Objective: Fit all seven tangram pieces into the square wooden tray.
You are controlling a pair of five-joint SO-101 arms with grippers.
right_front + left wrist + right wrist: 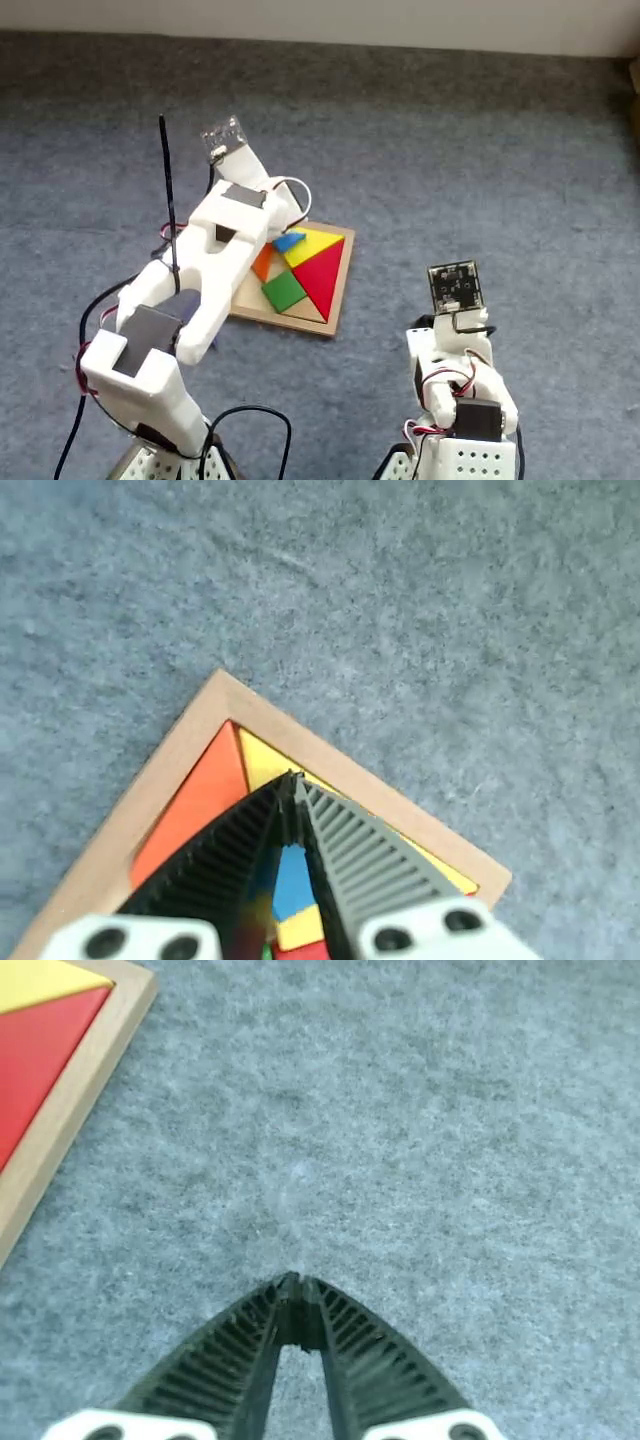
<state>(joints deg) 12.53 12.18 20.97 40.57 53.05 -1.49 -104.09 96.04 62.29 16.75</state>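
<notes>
The square wooden tray [340, 290] lies on the carpet with a yellow triangle [315, 245], a red triangle [325, 275], a green square [284, 291], an orange piece [263, 262] and a blue piece [289, 241] in it. My left arm [225, 250] hangs over the tray's left part. The left gripper [290, 780] is shut, its tips meeting above the yellow triangle [262, 765]. The blue piece [292, 880] shows through the slit between its fingers. My right gripper [292, 1280] is shut over bare carpet, right of the tray [60, 1130].
Grey-blue carpet surrounds the tray on all sides. The right arm [460, 380] sits folded near the front edge. A black cable [168, 190] rises beside the left arm. A pale wall strip runs along the far edge.
</notes>
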